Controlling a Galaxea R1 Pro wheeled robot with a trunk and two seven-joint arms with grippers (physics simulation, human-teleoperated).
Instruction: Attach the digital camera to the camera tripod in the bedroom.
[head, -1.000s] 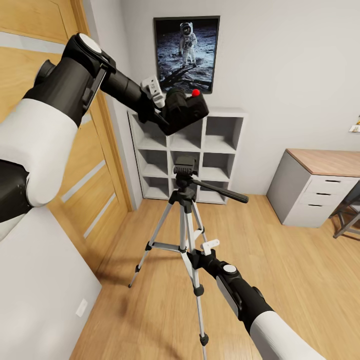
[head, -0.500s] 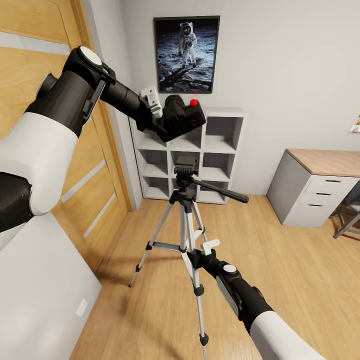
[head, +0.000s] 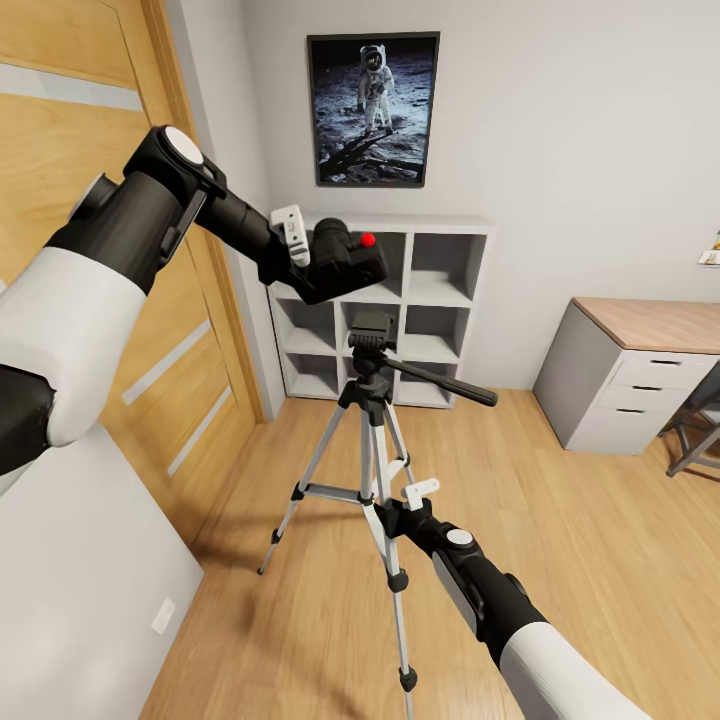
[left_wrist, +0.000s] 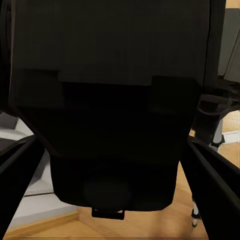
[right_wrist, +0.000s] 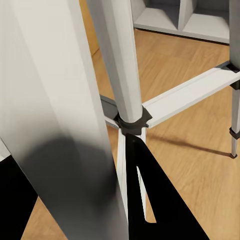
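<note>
The digital camera (head: 347, 264), a black box with a red spot on top, hangs tilted in the air just above and to the left of the camera tripod's black head (head: 370, 328). My left gripper (head: 322, 268) is shut on it. In the left wrist view the camera's dark body (left_wrist: 120, 100) sits between both fingers. The camera tripod (head: 368, 440) stands on the wood floor, its pan handle (head: 445, 383) pointing right. My right gripper (head: 393, 517) is shut on the tripod's near silver leg (right_wrist: 55, 100), low down.
A white cube shelf (head: 440, 300) stands against the wall behind the tripod, under an astronaut poster (head: 373, 108). The oak door (head: 200, 330) is at the left. A desk with white drawers (head: 640, 385) stands at the right, with a chair leg (head: 695, 445) beside it.
My left arm has lowered the camera and brought it leftward, from in front of the poster down to just above the tripod head. The right arm and tripod have not moved.
</note>
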